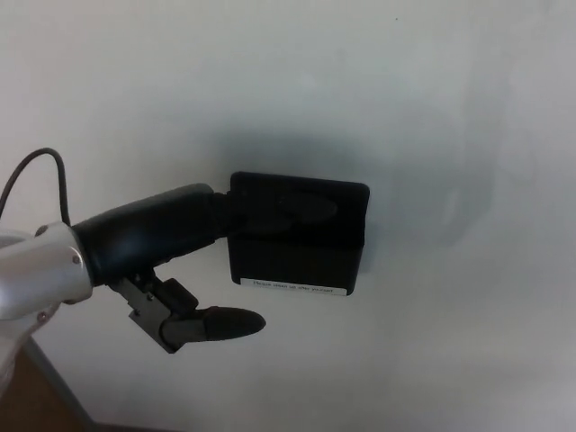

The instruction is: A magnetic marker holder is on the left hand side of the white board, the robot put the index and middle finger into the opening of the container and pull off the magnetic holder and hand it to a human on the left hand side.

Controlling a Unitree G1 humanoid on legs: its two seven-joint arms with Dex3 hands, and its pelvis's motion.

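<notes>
The left hand (193, 247) comes in from the lower left on a silver forearm with a thin black cable looping above the wrist. Its two black fingers (301, 209) reach into the open top of the magnetic marker holder (299, 236), hooked inside it, while the thumb (220, 324) juts out free below, apart from the box's lower left corner. The hand thus only hooks the holder by the fingers in its opening. The holder is a matte black rectangular box with rounded corners, sitting flat against the whiteboard (450, 108), with a narrow white label strip (292, 288) carrying small, unreadable print along its bottom edge. The board fills nearly the whole view, pale and plain, with a soft grey shadow around the holder and faint smudges to the right. At the bottom left corner a grey frame edge (54, 391) runs diagonally beside a sliver of brown surface (20, 403).
</notes>
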